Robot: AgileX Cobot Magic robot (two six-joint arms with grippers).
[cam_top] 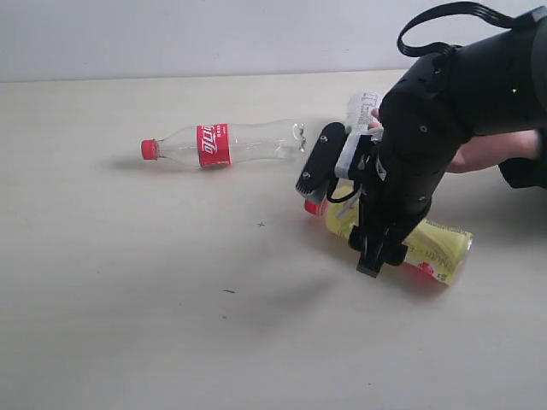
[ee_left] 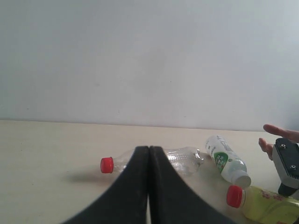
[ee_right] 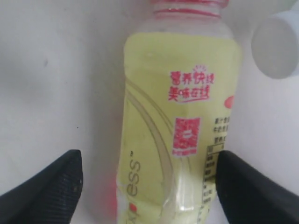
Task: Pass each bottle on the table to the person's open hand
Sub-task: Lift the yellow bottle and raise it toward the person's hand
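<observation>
While the pale bench (cam_top: 128, 325) fills most of the exterior view, the black right arm (cam_top: 444, 111) extends in from the far right and covers much of that side. Behind it a bare hand (cam_top: 487, 152) is held open at the end of a black sleeve (cam_top: 523, 171), above the back right part of the bench.

Three bottles lie on their sides. The clear bottle (cam_top: 248, 143), with a red label, rests alone toward the back middle, its red cap (cam_top: 149, 149) pointing left, well apart from the arm. The yellow bottle (cam_top: 440, 243) lies under the right arm, nearer the front; the left wrist view shows its own red cap (ee_left: 235, 196). The white-green bottle (cam_top: 359, 109) lies between the clear bottle and the hand, white cap (ee_left: 243, 179) toward the front. I cannot tell whether it touches the hand.

The right claw (cam_top: 346, 212) hangs over the yellow bottle with its jaws spread wide, one on each side of the body. In the right wrist view one jaw stands clear, with bench showing between, and the other sits close against the bottle's edge, contact unclear. It has hold of nothing.

The left claw (ee_left: 148, 153) appears only in the left wrist view. Its two black jaws are pressed flat together with nothing between them, and the clear bottle lies just beyond their tips.
</observation>
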